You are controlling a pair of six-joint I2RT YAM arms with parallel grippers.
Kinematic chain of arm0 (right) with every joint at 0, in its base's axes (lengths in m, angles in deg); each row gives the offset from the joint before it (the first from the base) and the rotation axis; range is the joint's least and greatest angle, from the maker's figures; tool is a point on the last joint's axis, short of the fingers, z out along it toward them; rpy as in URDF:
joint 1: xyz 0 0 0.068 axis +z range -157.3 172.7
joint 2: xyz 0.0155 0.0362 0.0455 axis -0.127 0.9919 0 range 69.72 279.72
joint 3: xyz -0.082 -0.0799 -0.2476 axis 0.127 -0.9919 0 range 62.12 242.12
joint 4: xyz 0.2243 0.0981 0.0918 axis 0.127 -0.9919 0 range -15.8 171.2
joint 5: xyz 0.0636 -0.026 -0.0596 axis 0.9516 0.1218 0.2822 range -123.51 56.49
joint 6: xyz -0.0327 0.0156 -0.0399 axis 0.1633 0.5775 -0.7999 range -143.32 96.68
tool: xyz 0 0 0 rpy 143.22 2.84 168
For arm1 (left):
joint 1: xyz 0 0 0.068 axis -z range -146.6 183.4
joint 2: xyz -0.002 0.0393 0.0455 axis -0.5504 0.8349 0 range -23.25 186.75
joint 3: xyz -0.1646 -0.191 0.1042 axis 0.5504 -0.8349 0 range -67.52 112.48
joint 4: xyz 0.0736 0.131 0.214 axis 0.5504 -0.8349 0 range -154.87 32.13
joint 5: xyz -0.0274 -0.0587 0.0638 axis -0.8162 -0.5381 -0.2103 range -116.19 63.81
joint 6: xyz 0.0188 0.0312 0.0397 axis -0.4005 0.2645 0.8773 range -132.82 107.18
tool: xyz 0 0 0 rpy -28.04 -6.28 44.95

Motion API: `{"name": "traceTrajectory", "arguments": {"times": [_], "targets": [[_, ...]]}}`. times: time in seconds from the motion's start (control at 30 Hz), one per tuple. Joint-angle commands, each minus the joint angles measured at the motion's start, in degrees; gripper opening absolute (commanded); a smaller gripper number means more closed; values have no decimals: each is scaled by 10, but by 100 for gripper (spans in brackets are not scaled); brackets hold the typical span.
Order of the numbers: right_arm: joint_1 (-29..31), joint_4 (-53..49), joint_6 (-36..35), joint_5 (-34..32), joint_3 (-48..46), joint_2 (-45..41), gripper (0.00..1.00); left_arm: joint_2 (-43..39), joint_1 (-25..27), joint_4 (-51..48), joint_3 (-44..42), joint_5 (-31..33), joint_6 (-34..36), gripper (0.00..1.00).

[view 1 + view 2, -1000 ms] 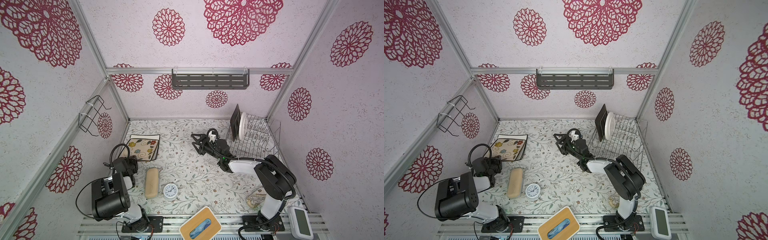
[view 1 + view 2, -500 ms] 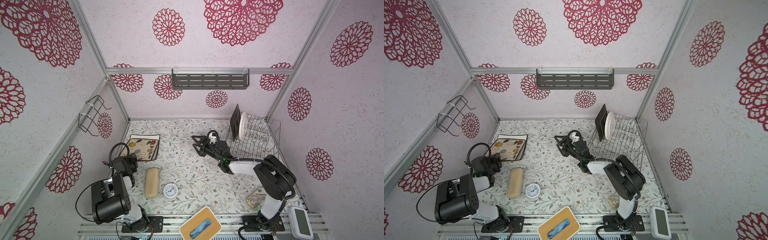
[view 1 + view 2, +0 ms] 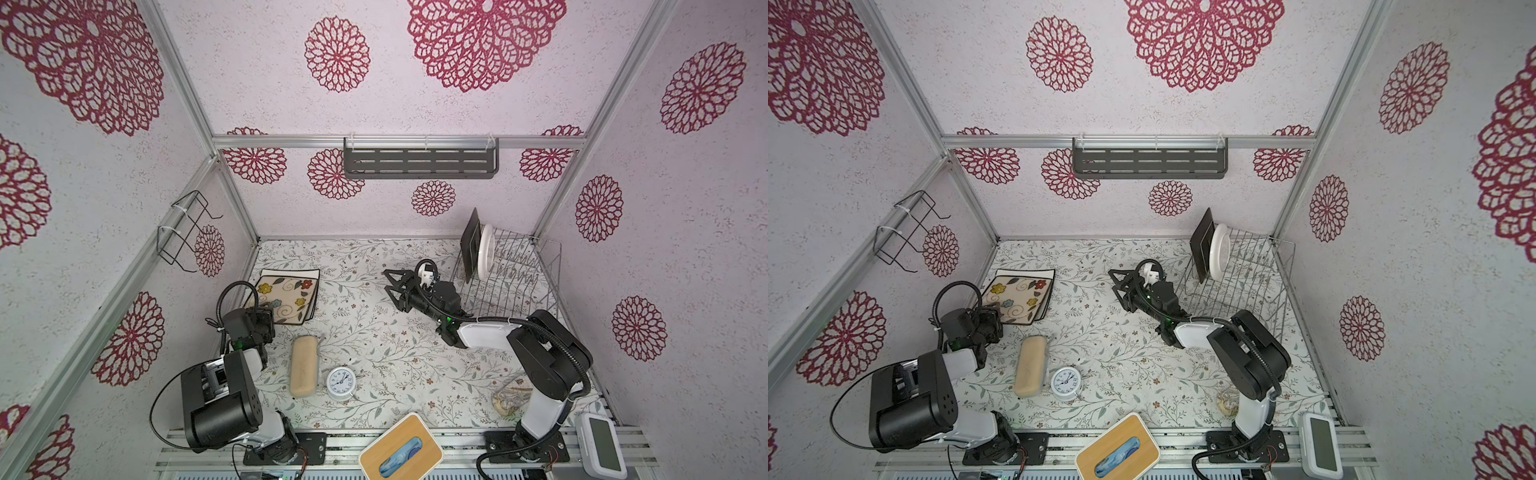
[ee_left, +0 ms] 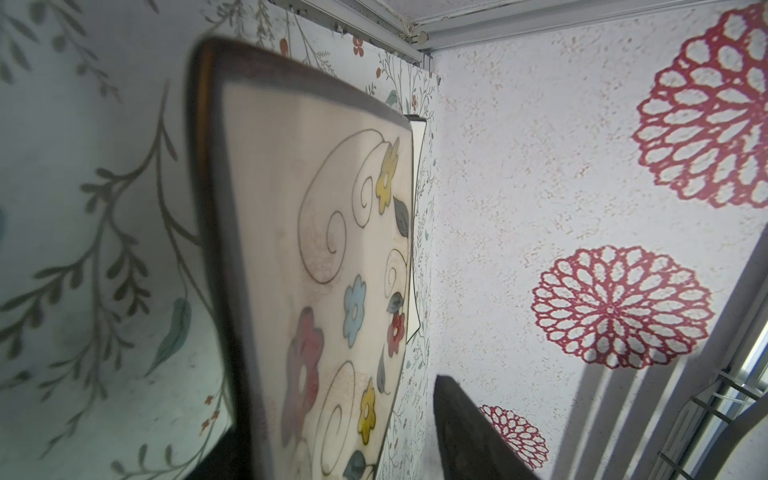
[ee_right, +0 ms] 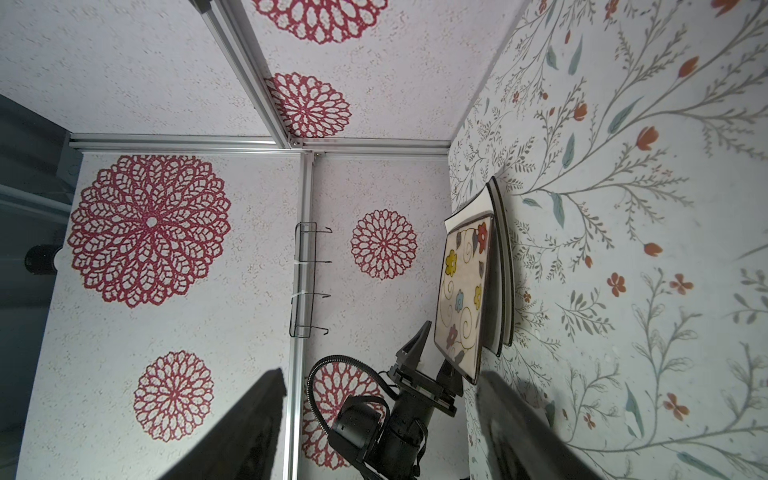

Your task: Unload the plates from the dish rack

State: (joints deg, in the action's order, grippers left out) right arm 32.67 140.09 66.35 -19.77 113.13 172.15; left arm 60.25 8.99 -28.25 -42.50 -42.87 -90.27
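Observation:
The silver dish rack point(image 3: 511, 282) point(image 3: 1246, 286) stands at the back right. A dark plate point(image 3: 471, 245) point(image 3: 1202, 245) and a round white plate point(image 3: 485, 251) point(image 3: 1219, 249) stand upright in its left end. At the left, a flowered squarish plate point(image 3: 286, 293) point(image 3: 1017, 297) point(image 4: 332, 249) point(image 5: 463, 291) lies on top of a stack of other plates. My left gripper point(image 3: 266, 309) point(image 3: 990, 311) point(image 4: 332, 436) point(image 5: 436, 357) is open, its jaws straddling that plate's near edge without pressing it. My right gripper point(image 3: 386, 282) point(image 3: 1113, 281) point(image 5: 378, 374) hangs open and empty mid-table, pointing left.
A beige block point(image 3: 303, 365), a small alarm clock point(image 3: 340, 383) and a wood-lidded tissue box point(image 3: 401, 455) sit near the front. A dark grey shelf point(image 3: 419, 163) hangs on the back wall, a black wire basket point(image 3: 185, 230) on the left wall. A white timer point(image 3: 600, 446) is at the front right.
My left gripper's jaws have opened off the flowered plate, which now rests on the stack. The right arm has stayed almost still.

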Motion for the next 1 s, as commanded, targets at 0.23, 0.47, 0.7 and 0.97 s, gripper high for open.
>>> {"name": "traceTrajectory", "arguments": {"times": [0.23,0.47,0.7,0.97], "targets": [[4,37,7,-3,-7,-9,75,2,19,-25,48,-12,20,73],[3,40,9,-3,-5,-6,75,7,32,-67,71,-4,28,79],[4,39,9,-1,-3,-7,75,7,33,-89,83,2,34,86],[4,39,9,0,-1,-5,75,17,33,-121,104,-2,46,92]]}}
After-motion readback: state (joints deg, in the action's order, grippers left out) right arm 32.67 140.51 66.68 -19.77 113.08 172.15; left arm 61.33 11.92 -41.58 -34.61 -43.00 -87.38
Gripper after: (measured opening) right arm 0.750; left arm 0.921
